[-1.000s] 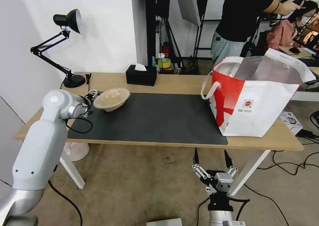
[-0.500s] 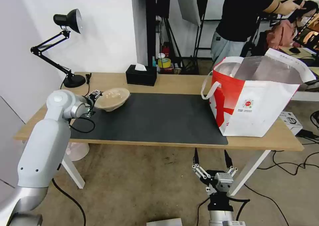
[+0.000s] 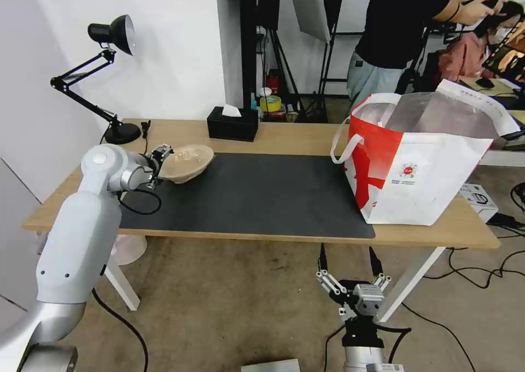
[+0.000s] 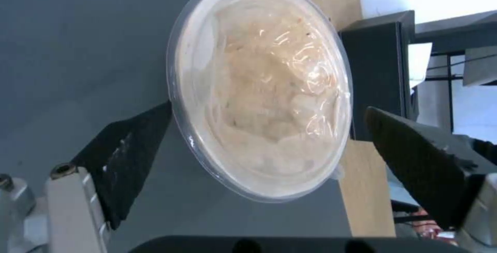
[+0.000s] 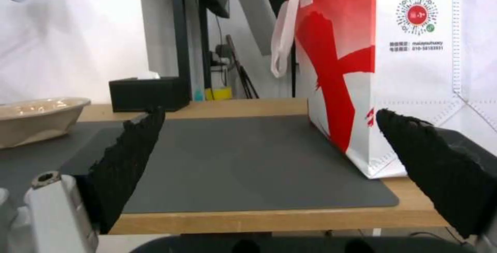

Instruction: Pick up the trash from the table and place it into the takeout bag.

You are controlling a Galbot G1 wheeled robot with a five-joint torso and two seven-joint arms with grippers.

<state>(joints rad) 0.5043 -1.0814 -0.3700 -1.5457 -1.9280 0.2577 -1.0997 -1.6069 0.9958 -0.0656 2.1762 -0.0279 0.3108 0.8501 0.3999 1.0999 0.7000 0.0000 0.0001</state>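
**A:** status check pls — how much is being left on the table rn?

**B:** Afaict just one trash item is being seen up there: the beige pulp bowl, at the mat's far left corner. No cup or white bowl is being seen on the tabletop; whether they're in the takeout bag at the right end can't be told. So prob near the end, w/ the last piece not yet bagged.

**A:** and the bowl vs the claw?

**B:** The left gripper is being held right at the bowl's left rim, jaws spread wide, nothing clamped. The bowl is being framed btwn the fingers. The right gripper is being kept parked below the front edge, fingers apart, holding nothing.
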